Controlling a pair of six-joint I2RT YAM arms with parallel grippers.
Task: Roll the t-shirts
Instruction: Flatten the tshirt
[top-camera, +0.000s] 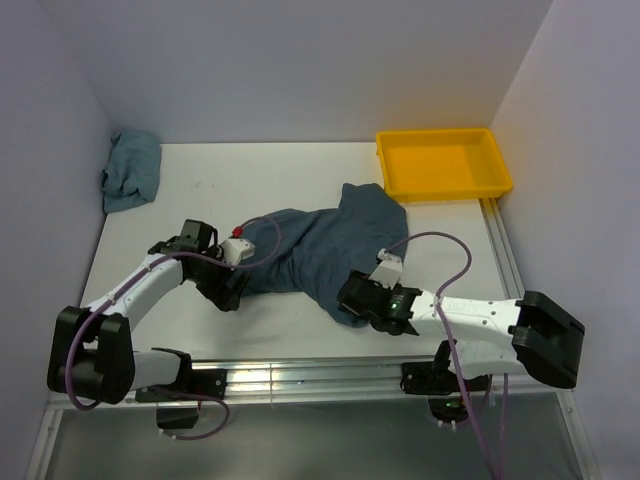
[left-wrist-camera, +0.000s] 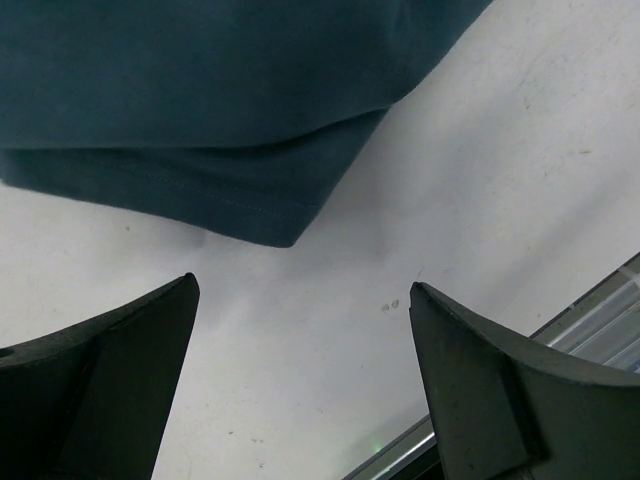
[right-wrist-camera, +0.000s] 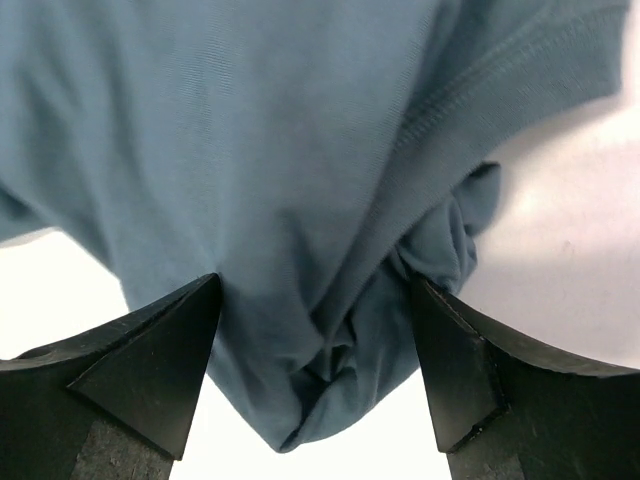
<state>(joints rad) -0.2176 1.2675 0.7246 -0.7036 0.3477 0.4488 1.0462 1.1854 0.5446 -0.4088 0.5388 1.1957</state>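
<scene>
The counter (top-camera: 200, 190) carries one tee (top-camera: 320, 250) at its middle, heaped rather than spread flat, which suggests it has yet to be flattened for rolling. Its long axis runs on a slant, from near the counter's near edge, left of centre, up toward the far right corner. The far end reaches the near left corner of the tray (top-camera: 450, 193), though I cannot tell whether it laps onto the rim. Which end holds the collar is not clear either, because the folds hide it. The tray sits in the far right corner, out of the arms' way, and is probably there to take the finished rolls. A smaller crumpled cloth (top-camera: 132, 170), likely another tee waiting its turn, lies in the far left corner against the wall. The two arms flank the near end of the tee, a sensible stance for pulling it out flat between them. The right gripper (right-wrist-camera: 318, 283) is low over the near right part, jaws wide open, with bunched fabric and a stitched seam lying between them but not pinched. The left gripper (left-wrist-camera: 302, 285) is at the near left end, jaws wide open over bare counter, with a hemmed corner of the tee just ahead of them and untouched.
</scene>
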